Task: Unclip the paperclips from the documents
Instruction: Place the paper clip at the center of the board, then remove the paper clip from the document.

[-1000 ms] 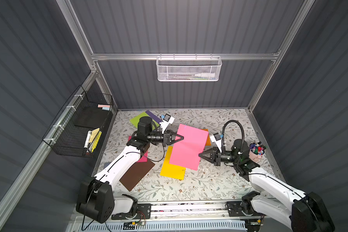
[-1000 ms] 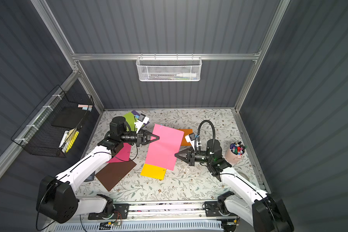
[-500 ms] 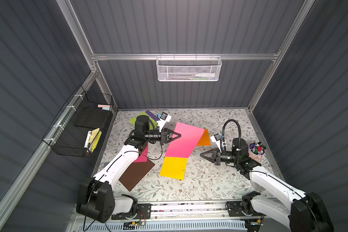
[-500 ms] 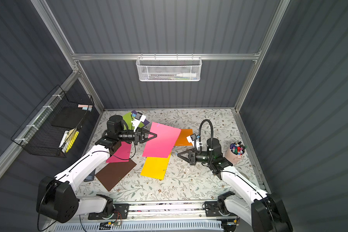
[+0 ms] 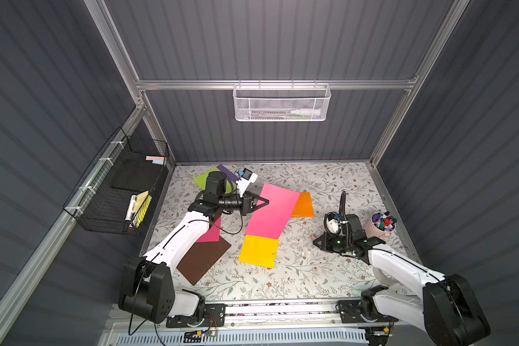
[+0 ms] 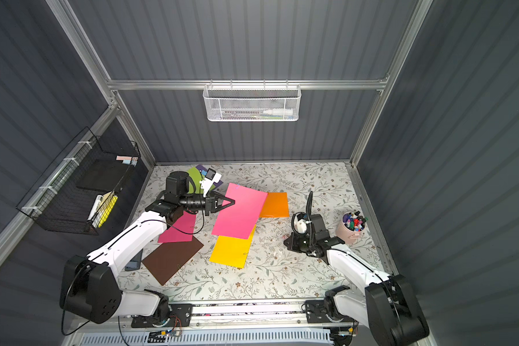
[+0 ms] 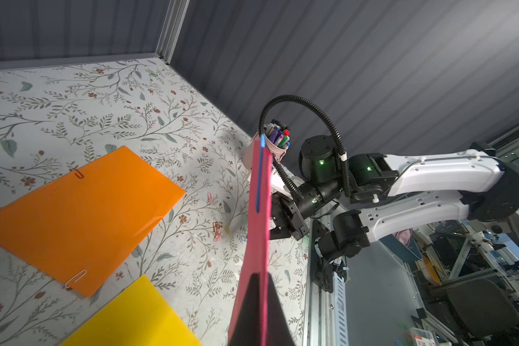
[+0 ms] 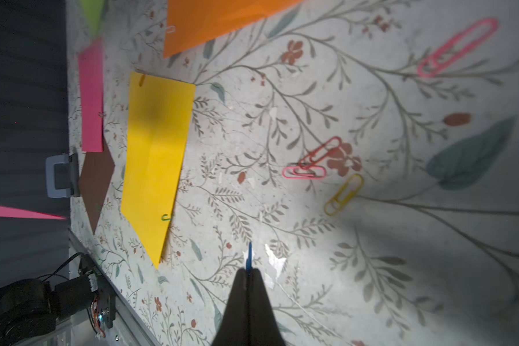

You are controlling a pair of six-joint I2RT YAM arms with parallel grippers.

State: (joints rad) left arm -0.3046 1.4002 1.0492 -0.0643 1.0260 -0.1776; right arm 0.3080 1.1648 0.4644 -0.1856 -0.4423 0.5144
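My left gripper (image 5: 265,202) is shut on a pink document (image 5: 273,209) and holds it off the table; in the left wrist view the sheet (image 7: 252,239) is edge-on, with a blue strip (image 7: 259,173) along its far edge. My right gripper (image 5: 316,241) is low over the table to the right, apart from the sheet. It is shut on a blue paperclip (image 8: 248,254) that sticks out past its tips. The orange (image 5: 303,205), yellow (image 5: 259,250), brown (image 5: 204,257) and magenta (image 5: 210,233) documents lie flat. A green paperclip (image 8: 166,217) sits on the yellow sheet and a white one (image 7: 75,278) on the orange.
Loose pink (image 8: 304,172) and yellow (image 8: 343,194) paperclips lie on the floral table beside the right gripper. A pink cup of markers (image 5: 382,224) stands at the right. Lime green (image 5: 202,178) and purple (image 5: 226,172) sheets lie at the back left. A black wire basket (image 5: 117,191) hangs on the left wall.
The right gripper has left the pink sheet's edge, moving right and down toward the table with the blue clip. The left gripper has swung the pink sheet back and left, uncovering more yellow.
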